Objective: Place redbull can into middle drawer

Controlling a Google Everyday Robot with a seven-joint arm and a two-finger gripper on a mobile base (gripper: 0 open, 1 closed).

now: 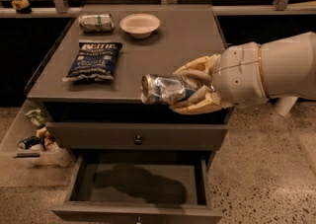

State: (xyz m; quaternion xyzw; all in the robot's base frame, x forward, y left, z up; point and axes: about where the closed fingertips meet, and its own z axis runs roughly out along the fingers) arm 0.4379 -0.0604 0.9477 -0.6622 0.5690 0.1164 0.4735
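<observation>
My gripper [193, 91] comes in from the right and is shut on the redbull can [164, 89], a silver-and-blue can held lying sideways with its end to the left. It hangs over the front edge of the cabinet top, above the drawers. The middle drawer [138, 184] stands pulled open below, its grey floor bare and shaded by the arm. The top drawer [138, 136], with a round knob, is shut.
On the grey cabinet top [187, 35] lie a dark blue chip bag [94, 60], a silver can with green stripes [95, 21] on its side, and a white bowl [140, 23]. A clear bin with small items [34, 136] sits on the floor to the left.
</observation>
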